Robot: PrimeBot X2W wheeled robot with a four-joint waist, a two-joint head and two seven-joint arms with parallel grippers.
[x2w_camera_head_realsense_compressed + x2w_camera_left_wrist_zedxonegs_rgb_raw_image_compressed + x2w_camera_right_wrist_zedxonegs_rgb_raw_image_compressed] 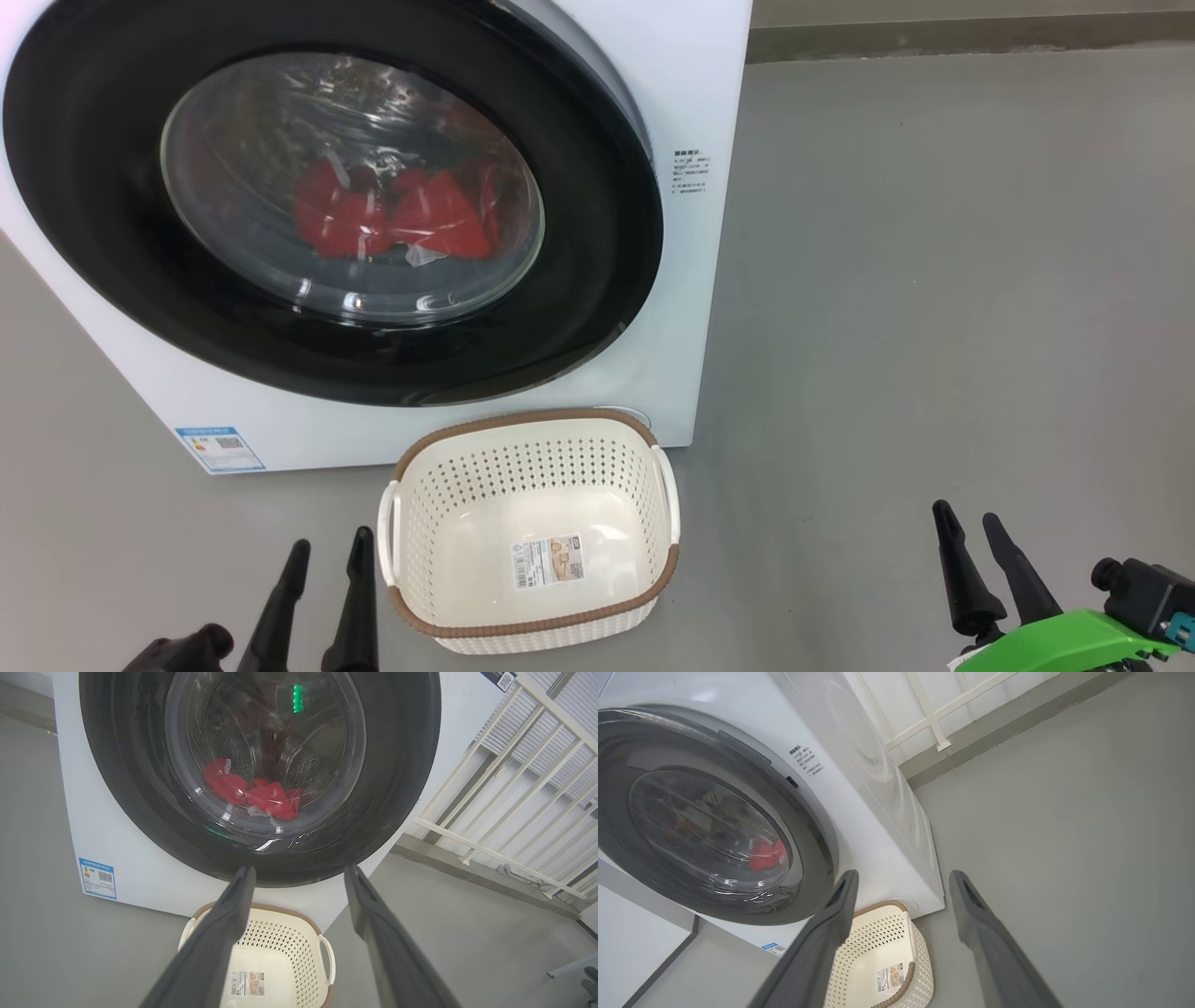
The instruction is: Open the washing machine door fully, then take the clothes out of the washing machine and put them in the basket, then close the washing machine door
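Both claws hang with fingers spread and empty, the left gripper (331, 539) just left of the basket (523, 425), the right gripper (965, 512) well to its right. Behind the basket, the washing machine door (597, 233) looks shut, red clothes (401, 215) inside. Opening it looks like the first step: reach its rim and pull. Bare grey floor (934, 280); white railing (514, 788) beyond

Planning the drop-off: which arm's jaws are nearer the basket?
Left. The left jaws sit close beside the left handle of the basket, not touching; the right jaws stand far off to its right.
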